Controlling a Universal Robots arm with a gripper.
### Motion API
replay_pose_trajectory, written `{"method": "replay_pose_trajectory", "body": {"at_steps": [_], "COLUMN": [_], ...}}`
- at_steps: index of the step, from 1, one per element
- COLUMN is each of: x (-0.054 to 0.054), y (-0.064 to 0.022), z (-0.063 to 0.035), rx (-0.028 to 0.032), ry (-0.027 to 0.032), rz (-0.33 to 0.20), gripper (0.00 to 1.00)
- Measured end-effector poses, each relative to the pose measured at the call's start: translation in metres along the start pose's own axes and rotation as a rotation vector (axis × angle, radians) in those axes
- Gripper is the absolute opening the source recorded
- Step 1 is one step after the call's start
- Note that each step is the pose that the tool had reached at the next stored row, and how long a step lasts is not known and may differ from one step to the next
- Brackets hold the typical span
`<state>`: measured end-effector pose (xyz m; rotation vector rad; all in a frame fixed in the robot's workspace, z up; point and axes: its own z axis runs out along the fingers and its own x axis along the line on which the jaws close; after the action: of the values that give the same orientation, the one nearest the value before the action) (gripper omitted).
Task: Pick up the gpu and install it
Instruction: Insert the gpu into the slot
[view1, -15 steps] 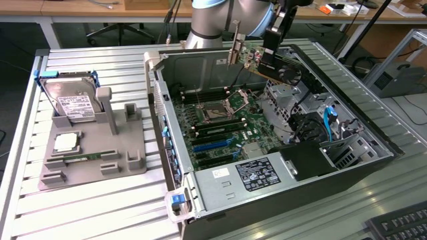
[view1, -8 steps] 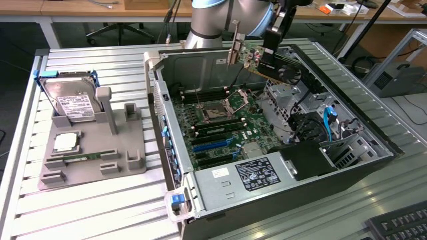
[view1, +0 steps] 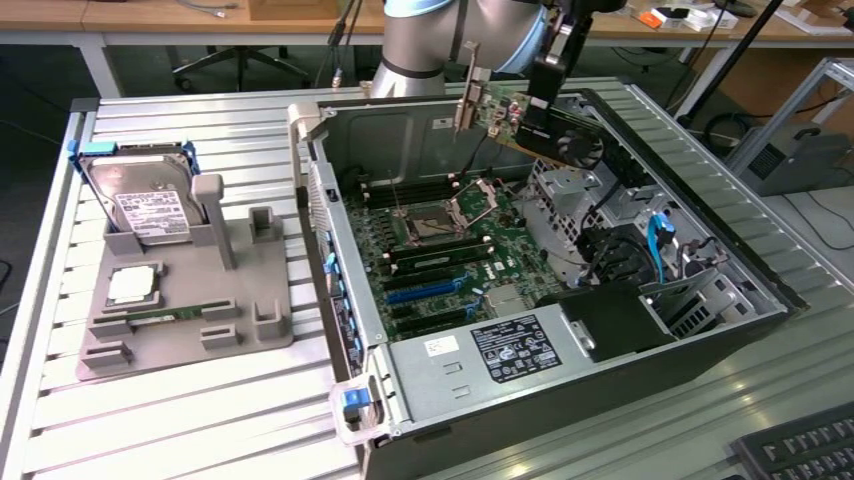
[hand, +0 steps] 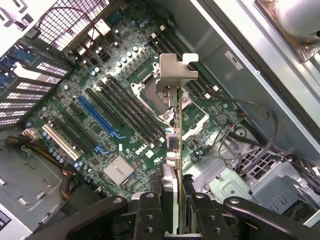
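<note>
gpu (view1: 554, 135), upper centre above open case (view1: 400, 130): seemingly light, stiff, fragile card; gripper (hand: 173, 205) clamped on its flat faces.

Hard drive (view1: 150, 205) upright in grey fixture (view1: 247, 300), frame left; open computer case (view1: 387, 130) centre; keyboard (view1: 801, 452) lower-right corner.

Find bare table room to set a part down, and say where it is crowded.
Bare slats lie between the grey holder and the near edge, and beyond the hard drive. A strip runs between the case and the keyboard. Crowded: inside the case, where the pincer holds the gpu.
</note>
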<state>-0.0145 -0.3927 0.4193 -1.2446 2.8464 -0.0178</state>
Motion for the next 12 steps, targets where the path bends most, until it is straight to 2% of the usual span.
{"method": "replay_pose_trajectory", "body": {"at_steps": [12], "x": [0.0000], "y": [0.0000], "z": [0.0000], "rx": [-0.0008], "ry": [-0.0007], "rz": [-0.030], "gripper": [0.27]}}
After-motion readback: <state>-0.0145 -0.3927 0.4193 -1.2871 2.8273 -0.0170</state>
